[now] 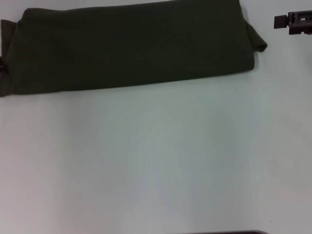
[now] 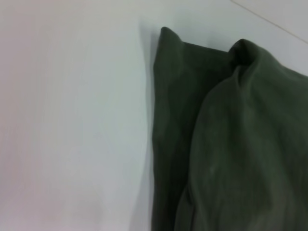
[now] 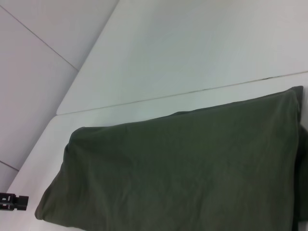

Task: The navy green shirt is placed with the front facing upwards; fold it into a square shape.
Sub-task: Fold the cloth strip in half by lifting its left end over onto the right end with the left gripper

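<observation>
Only one obstacle on the desk: the navy green shirt, folded into a long low band across the far side, reaching almost edge to edge in the head view. Near half of the desk wide open for passage from either side. Narrow bare strip past the shirt's right end, below the right gripper hovering there. Left end of the shirt at the picture's edge.
</observation>
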Robot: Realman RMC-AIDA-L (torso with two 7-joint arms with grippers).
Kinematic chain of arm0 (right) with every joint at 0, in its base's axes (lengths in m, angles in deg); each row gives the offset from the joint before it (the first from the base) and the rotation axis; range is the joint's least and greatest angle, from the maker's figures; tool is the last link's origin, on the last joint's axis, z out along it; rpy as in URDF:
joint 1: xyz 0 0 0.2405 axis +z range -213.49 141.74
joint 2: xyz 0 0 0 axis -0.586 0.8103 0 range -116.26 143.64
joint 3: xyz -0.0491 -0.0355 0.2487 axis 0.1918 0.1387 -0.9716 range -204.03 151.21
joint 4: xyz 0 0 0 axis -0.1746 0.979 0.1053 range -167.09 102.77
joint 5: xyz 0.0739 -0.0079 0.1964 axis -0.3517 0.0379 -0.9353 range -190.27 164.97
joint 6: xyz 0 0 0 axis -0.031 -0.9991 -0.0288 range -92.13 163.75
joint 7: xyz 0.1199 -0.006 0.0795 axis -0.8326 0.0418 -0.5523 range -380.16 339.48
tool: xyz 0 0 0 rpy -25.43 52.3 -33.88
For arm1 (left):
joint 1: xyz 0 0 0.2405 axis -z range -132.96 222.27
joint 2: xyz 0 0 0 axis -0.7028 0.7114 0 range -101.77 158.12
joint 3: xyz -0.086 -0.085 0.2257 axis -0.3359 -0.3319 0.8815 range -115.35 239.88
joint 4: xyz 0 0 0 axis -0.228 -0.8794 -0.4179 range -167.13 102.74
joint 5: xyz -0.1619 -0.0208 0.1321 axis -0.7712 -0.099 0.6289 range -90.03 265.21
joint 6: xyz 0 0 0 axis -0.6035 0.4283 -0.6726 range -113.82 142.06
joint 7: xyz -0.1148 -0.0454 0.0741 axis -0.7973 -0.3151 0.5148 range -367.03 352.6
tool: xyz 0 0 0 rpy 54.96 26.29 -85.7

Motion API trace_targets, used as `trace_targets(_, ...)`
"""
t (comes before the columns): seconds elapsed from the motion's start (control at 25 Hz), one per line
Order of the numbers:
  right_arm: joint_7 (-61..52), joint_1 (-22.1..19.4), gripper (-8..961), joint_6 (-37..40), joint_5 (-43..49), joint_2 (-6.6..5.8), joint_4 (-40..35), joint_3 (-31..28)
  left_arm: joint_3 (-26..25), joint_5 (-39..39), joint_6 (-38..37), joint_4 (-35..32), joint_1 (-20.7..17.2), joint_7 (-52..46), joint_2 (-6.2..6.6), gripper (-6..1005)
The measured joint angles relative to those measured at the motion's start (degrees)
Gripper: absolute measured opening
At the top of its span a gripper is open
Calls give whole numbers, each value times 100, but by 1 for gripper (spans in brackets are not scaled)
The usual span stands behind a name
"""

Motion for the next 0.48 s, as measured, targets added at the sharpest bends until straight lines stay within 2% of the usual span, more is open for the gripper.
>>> trace_targets(0.28,0,-13,917,-10,-1,22,4,-23,12,130,538,233,26,-2,-131,620)
trace_targets(0.48,0,-18,916,-29,-1,26,4,-34,33,224,737,321,30,-78,-167,616)
